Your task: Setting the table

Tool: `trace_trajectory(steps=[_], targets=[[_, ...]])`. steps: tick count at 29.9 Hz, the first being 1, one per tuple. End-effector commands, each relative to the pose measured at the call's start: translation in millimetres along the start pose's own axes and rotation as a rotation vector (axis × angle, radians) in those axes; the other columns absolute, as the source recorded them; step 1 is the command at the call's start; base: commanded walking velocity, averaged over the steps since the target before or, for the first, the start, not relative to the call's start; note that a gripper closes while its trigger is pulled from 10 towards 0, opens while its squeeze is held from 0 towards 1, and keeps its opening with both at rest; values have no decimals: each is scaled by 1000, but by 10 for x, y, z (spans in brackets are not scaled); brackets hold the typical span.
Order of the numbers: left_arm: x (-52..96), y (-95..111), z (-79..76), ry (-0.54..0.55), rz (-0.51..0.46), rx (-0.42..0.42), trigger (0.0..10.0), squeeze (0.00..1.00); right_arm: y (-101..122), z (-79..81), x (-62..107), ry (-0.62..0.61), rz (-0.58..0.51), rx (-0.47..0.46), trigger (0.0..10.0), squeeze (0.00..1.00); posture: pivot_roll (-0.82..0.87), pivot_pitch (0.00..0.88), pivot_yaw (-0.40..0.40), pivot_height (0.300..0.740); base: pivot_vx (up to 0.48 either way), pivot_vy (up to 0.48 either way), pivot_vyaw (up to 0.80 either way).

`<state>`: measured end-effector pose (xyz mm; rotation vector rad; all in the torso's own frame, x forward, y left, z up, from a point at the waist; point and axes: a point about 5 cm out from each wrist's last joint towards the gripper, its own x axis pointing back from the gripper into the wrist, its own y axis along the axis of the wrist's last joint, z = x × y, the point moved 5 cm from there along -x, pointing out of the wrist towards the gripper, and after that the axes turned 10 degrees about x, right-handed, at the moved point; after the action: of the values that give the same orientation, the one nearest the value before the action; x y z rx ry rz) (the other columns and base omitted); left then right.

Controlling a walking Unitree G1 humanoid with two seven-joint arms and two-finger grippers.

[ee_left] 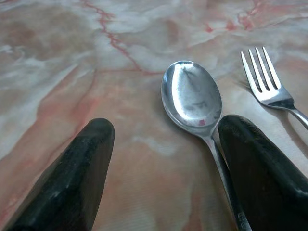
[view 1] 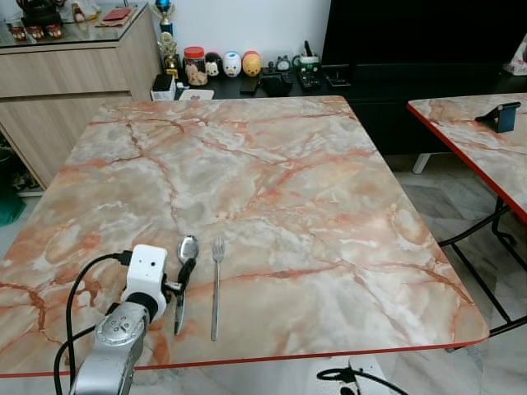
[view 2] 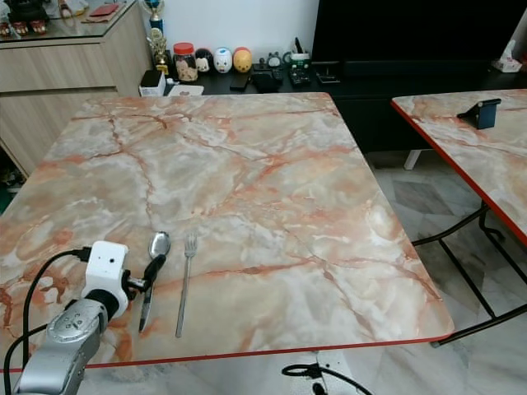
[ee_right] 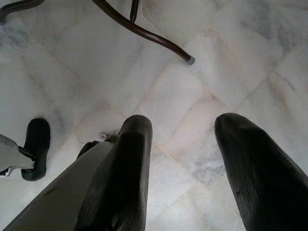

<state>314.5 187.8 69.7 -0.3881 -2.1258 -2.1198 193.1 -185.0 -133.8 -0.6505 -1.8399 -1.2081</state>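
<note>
Left end effector (ee_left: pixel 161 159) parted beside spoon (ee_left: pixel 192 96)

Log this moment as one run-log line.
phase: placing cutlery | left tool: open, over spoon handle | fork: right of spoon, parallel, on table | right tool: open, idle above floor

Before me, a square table (view 1: pixel 272 206) topped in pink-veined marble with a red edge. On it, near my edge toward the left, I see a spoon (view 1: pixel 186 276) and a fork (view 1: pixel 216 284) lying parallel and just apart, bowl and tines pointing away, spoon on the left.
</note>
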Motion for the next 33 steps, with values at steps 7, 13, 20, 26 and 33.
trace_trajectory(steps=[7, 13, 20, 26, 33], targets=[[26, -245, -40, -31, 100, -5, 10000, 0, -5, 55, -3, 9, 5, -1, 10000, 0, 8, 0, -2, 740, 0, 0, 0], [30, -307, 19, 8, 117, -14, 10000, 0, -22, 52, 1, 12, 7, 0, 10000, 0, 7, 0, -3, 740, 0, 0, 0], [36, -398, 57, 24, 150, 63, 10000, 0, -34, 47, 3, 12, 10, 1, 10000, 0, 3, 0, -4, 740, 0, 0, 0], [40, -420, 44, 15, 155, 82, 0, 0, -41, 45, 5, 14, 12, 3, 10000, 0, 6, 0, -7, 740, 0, 0, 0], [41, -414, 36, 6, 154, 89, 0, 0, -43, 43, 5, 14, 12, 4, 10000, 0, 6, 0, -7, 740, 0, 0, 0]])
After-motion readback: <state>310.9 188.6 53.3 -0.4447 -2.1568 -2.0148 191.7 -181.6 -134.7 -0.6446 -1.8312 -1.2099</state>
